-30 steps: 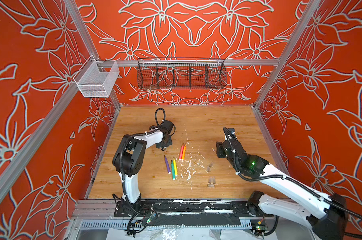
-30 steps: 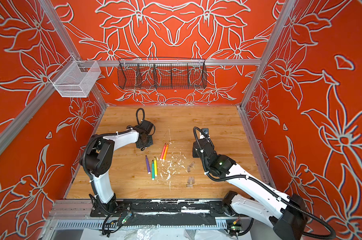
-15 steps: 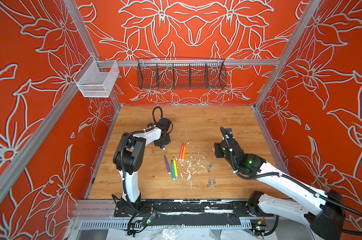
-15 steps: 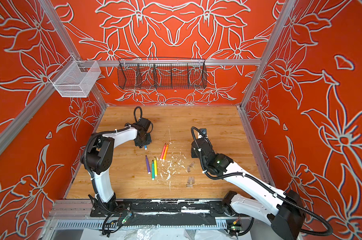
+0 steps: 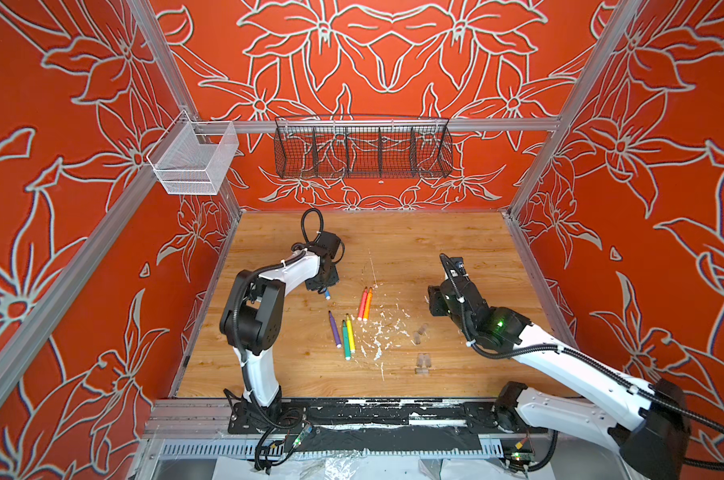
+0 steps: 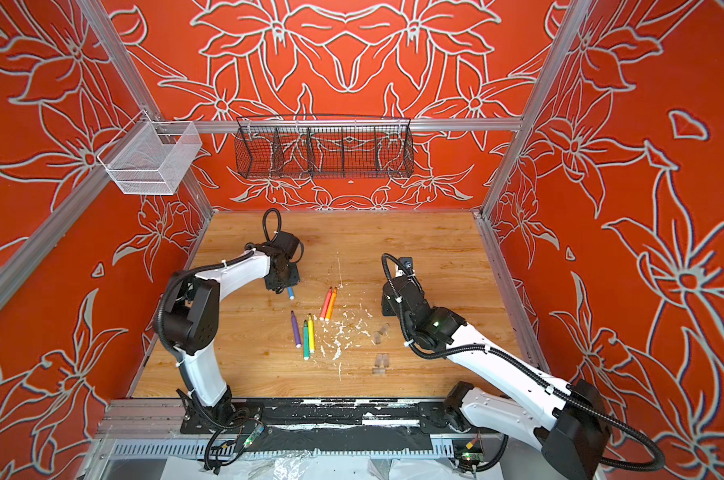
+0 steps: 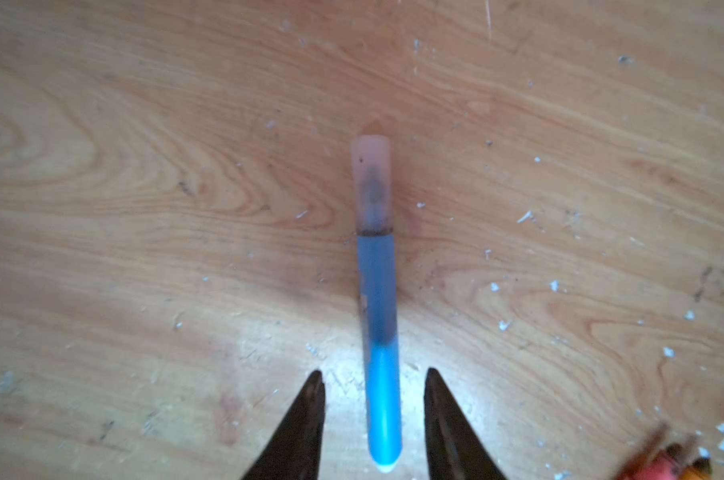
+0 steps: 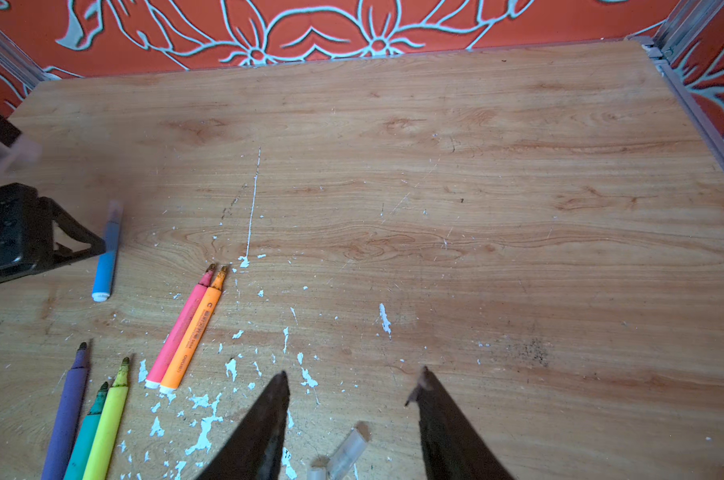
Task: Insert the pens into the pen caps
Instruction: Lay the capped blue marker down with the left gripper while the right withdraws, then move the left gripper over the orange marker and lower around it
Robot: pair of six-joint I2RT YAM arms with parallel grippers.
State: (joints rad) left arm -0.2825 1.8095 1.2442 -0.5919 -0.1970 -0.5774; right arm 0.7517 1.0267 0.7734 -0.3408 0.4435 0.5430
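At the left of the desk (image 5: 414, 249), found the left jaws low and apart, straddling the blue pen (image 7: 379, 311) with a gap on either side, touching nothing. Saw that pen flat on the wood, a clear cap (image 7: 372, 187) seated over its tip, its butt end sticking out from under the left arm (image 5: 294, 272) in both top views. Further right, noted the purple pen (image 5: 334, 329), green pen (image 5: 345, 338) and yellow pen (image 5: 350, 333) lying nearly parallel and uncapped, green and yellow close together. Just beyond, noted the pink pen (image 5: 362, 302) and orange pen (image 5: 368, 304) side by side, also uncapped. Then came upon white flecks (image 5: 377, 332), and right of those several loose caps (image 5: 422, 329) on the wood. Found the right jaws raised over the desk, apart, gripping nothing, one loose cap (image 8: 348, 451) showing between them in the wrist view, untouched.
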